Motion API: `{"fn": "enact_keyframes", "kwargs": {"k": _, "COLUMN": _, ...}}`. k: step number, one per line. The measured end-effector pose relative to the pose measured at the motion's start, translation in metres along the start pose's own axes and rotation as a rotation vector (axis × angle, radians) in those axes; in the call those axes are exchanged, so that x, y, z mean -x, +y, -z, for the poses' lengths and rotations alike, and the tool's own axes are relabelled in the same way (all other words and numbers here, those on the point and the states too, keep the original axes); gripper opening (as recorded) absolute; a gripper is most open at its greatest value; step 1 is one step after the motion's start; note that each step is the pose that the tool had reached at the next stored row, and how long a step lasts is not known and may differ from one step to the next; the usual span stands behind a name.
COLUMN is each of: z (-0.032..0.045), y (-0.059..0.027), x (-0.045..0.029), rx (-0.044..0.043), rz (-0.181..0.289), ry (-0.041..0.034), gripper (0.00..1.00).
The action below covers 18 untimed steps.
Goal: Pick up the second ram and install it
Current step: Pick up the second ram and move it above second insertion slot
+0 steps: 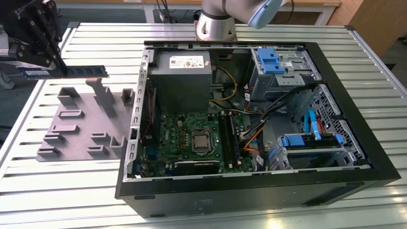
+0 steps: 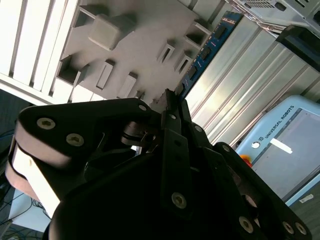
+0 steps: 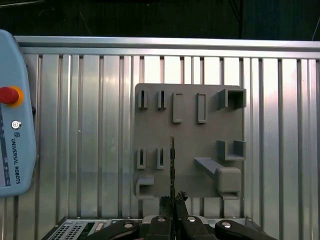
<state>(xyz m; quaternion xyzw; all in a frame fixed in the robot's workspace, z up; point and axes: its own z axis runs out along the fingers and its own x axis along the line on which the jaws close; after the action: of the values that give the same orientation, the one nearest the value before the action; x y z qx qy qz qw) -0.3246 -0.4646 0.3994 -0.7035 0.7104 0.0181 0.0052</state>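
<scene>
Hand point(image 1: 62, 70) sits at the exterior view's top left, black body upright w/ fingers pointing down, clamped on the second ram point(image 1: 83, 71). The ram is held level, long edge horizontal. The fingers pinch it toward one end, so most of the stick juts out toward the exterior view's right, w/ a short blue stub on the other side.

It hangs over the far end of the grey holder point(image 1: 76, 129), close above the tall posts; can't tell if it touches one. The holder lies flat on the slatted metal table point(image 1: 64, 191), just beside the open PC case point(image 1: 356, 157) on the exterior view's left.

In the first wrist view the ram point(image 3: 172, 155) shows edge-on as a thin dark line running out from the fingertips, across the holder plate point(image 3: 200, 145) between its slot blocks. In the second wrist view the fingers meet at a narrow tip point(image 2: 170, 97), w/ the ram's blue board and black chips point(image 2: 207, 47) running out beyond it past the holder's edge.

Motherboard point(image 1: 197, 138) lies inside the case, well apart from the hand. Arm base point(image 1: 215, 24) stands behind the case. Teach pendant point(image 3: 15, 115) lies on the table, apart from the holder.
</scene>
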Motion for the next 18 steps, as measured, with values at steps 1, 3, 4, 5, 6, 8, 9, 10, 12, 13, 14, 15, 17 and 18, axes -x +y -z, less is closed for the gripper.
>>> {"fn": "enact_keyframes", "kwargs": {"k": 1, "z": 0.0001, "y": -0.0004, "x": 0.0, "rx": 0.0001, "rz": 0.0, "ry": 0.0001, "gripper": 0.14}}
{"fn": "enact_keyframes", "kwargs": {"k": 3, "z": 0.0, "y": -0.0011, "x": 0.0, "rx": 0.0, "rz": 0.0, "ry": 0.0, "gripper": 0.14}}
{"fn": "enact_keyframes", "kwargs": {"k": 4, "z": 0.0001, "y": -0.0014, "x": 0.0, "rx": 0.0001, "rz": 0.0, "ry": 0.0001, "gripper": 0.14}}
{"fn": "enact_keyframes", "kwargs": {"k": 5, "z": 0.0001, "y": -0.0017, "x": 0.0, "rx": 0.0002, "rz": 0.0, "ry": 0.0001, "gripper": 0.14}}
{"fn": "enact_keyframes", "kwargs": {"k": 6, "z": 0.0001, "y": -0.0021, "x": 0.0, "rx": 0.0, "rz": 0.0, "ry": 0.0, "gripper": 0.14}}
{"fn": "enact_keyframes", "kwargs": {"k": 8, "z": 0.0001, "y": -0.0027, "x": 0.0, "rx": 0.0001, "rz": 0.0, "ry": 0.0001, "gripper": 0.14}}
{"fn": "enact_keyframes", "kwargs": {"k": 9, "z": 0.0001, "y": -0.003, "x": 0.0, "rx": 0.0001, "rz": 0.0, "ry": 0.0001, "gripper": 0.14}}
{"fn": "enact_keyframes", "kwargs": {"k": 10, "z": 0.0001, "y": -0.0033, "x": 0.0, "rx": 0.0001, "rz": 0.0, "ry": 0.0001, "gripper": 0.14}}
{"fn": "enact_keyframes", "kwargs": {"k": 12, "z": 0.0001, "y": -0.0039, "x": 0.0, "rx": 0.0001, "rz": 0.0, "ry": 0.0001, "gripper": 0.14}}
{"fn": "enact_keyframes", "kwargs": {"k": 13, "z": 0.0, "y": -0.0042, "x": 0.0, "rx": -0.0001, "rz": 0.0, "ry": 0.0, "gripper": 0.14}}
{"fn": "enact_keyframes", "kwargs": {"k": 14, "z": 0.0001, "y": -0.0044, "x": 0.0001, "rx": 0.0001, "rz": 0.0, "ry": 0.0001, "gripper": 0.14}}
{"fn": "enact_keyframes", "kwargs": {"k": 15, "z": 0.0001, "y": -0.0047, "x": 0.0001, "rx": 0.0001, "rz": 0.0, "ry": 0.0001, "gripper": 0.14}}
{"fn": "enact_keyframes", "kwargs": {"k": 17, "z": 0.0001, "y": -0.0053, "x": 0.0001, "rx": 0.0, "rz": 0.0, "ry": 0.0, "gripper": 0.14}}
{"fn": "enact_keyframes", "kwargs": {"k": 18, "z": 0.0002, "y": -0.0055, "x": 0.0001, "rx": 0.0001, "rz": 0.0, "ry": 0.0001, "gripper": 0.14}}
